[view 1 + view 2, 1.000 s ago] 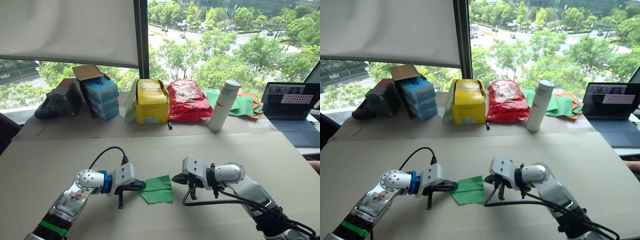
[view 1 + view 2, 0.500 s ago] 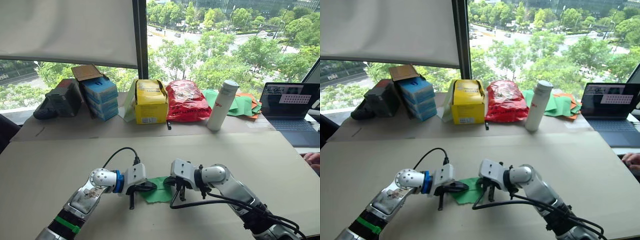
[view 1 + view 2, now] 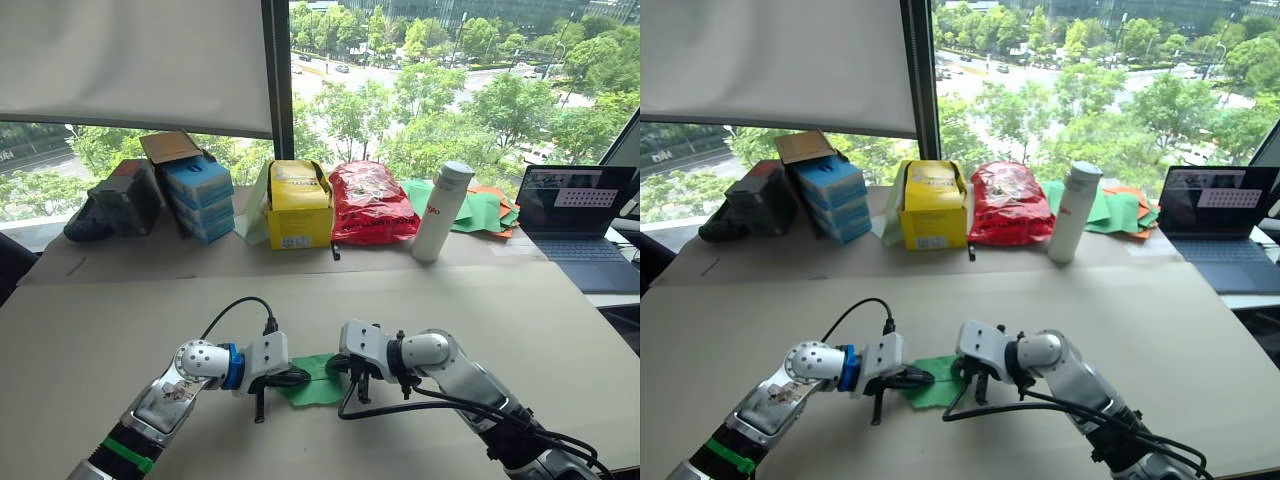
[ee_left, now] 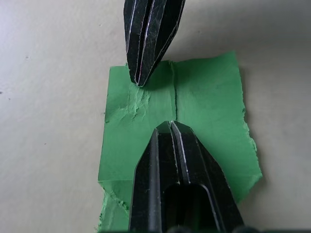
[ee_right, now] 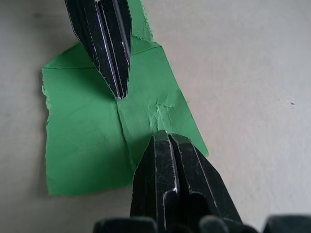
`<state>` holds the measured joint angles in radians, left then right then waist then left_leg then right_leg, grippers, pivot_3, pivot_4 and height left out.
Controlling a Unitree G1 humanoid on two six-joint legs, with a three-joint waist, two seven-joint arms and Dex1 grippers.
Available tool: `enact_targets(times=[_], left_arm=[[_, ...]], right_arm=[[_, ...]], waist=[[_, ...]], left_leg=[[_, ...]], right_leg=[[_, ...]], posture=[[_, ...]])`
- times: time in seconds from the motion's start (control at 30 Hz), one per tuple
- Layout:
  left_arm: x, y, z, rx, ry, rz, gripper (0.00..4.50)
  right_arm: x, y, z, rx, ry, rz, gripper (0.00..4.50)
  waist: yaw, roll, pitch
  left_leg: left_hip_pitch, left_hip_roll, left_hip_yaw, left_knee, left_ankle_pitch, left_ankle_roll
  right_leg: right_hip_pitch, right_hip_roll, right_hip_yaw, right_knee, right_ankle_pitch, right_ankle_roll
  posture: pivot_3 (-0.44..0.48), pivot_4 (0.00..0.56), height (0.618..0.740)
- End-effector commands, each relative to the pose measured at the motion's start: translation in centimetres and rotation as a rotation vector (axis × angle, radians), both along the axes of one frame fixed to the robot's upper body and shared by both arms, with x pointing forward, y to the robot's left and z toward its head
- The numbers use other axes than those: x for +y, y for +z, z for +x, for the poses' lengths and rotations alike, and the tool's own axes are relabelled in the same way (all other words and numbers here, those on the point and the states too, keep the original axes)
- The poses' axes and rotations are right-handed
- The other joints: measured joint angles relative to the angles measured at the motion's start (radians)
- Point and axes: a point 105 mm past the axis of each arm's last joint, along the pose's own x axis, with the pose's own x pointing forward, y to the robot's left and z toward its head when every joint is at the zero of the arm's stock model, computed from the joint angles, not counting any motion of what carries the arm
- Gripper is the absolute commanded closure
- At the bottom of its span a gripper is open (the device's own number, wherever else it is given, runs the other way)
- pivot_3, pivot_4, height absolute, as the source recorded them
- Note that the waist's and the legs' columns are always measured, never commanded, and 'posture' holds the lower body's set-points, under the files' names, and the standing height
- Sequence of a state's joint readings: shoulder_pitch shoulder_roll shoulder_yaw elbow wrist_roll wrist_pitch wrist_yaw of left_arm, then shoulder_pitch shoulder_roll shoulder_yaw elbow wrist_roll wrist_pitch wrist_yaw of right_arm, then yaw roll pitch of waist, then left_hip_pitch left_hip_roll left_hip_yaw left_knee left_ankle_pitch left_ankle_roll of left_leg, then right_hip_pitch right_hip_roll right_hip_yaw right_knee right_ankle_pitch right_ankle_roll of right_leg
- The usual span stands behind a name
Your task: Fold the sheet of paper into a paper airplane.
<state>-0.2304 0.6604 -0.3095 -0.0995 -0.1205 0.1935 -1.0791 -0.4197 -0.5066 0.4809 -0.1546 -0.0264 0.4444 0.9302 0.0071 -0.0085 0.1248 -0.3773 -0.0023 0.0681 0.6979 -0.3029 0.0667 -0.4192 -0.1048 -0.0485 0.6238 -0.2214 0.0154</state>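
The sheet of paper (image 3: 318, 383) is a small bright-green piece lying flat on the tan table, with a crease down its middle and ragged edges. My left gripper (image 3: 299, 378) is shut, and its tip rests on the sheet's left part. From the opposite side, my right gripper (image 3: 334, 365) is also shut, with its tip on the sheet's right edge. In the left wrist view the left gripper (image 4: 170, 124) points along the crease of the sheet (image 4: 209, 107) toward the right gripper (image 4: 141, 80). The right wrist view shows the right gripper (image 5: 161, 133) on the wrinkled sheet (image 5: 77, 136), facing the left gripper (image 5: 119, 93).
Along the window ledge stand blue boxes (image 3: 203, 195), a yellow box (image 3: 301, 205), a red bag (image 3: 374, 202), a white bottle (image 3: 438, 210) and a pile of green and orange papers (image 3: 488, 210). A laptop (image 3: 582, 218) sits at the far right.
Since one second ago both grippers have moved inward from beside the sheet until their tips sit on it. Over the last half second they have hardly moved.
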Motion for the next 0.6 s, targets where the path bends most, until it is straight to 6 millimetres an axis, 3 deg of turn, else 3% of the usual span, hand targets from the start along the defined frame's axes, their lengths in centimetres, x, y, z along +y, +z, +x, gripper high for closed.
enact_targets(times=[0.03, 0.47, 0.6], left_arm=[[3.1, -2.8, -1.0, 0.102, 0.078, 0.108, 4.50], [8.4, -2.9, -2.6, 0.115, 0.172, 0.207, 4.50], [9.1, -2.5, -2.5, 0.104, 0.187, 0.211, 4.50]], right_arm=[[-1.5, -2.6, -0.4, 0.083, -0.046, -0.094, 4.47], [-1.2, -2.6, -0.3, 0.078, -0.032, -0.092, 4.47], [-1.2, -2.6, -0.3, 0.078, -0.029, -0.093, 4.47]], waist=[[-0.002, 0.000, 0.000], [-0.021, 0.003, -0.002], [-0.021, 0.004, -0.002]], left_leg=[[0.001, 0.000, 0.000, -0.001, 0.000, 0.000], [0.008, 0.001, 0.000, -0.005, 0.001, -0.002], [0.008, 0.001, 0.000, -0.006, 0.001, -0.003]], right_leg=[[0.000, -0.001, 0.000, 0.000, 0.000, 0.000], [0.000, -0.002, 0.004, 0.000, -0.001, -0.002], [0.000, -0.002, 0.005, 0.000, -0.001, -0.003]], posture=[[0.000, 0.150, 0.740], [0.000, 0.150, 0.740], [0.000, 0.150, 0.740]])
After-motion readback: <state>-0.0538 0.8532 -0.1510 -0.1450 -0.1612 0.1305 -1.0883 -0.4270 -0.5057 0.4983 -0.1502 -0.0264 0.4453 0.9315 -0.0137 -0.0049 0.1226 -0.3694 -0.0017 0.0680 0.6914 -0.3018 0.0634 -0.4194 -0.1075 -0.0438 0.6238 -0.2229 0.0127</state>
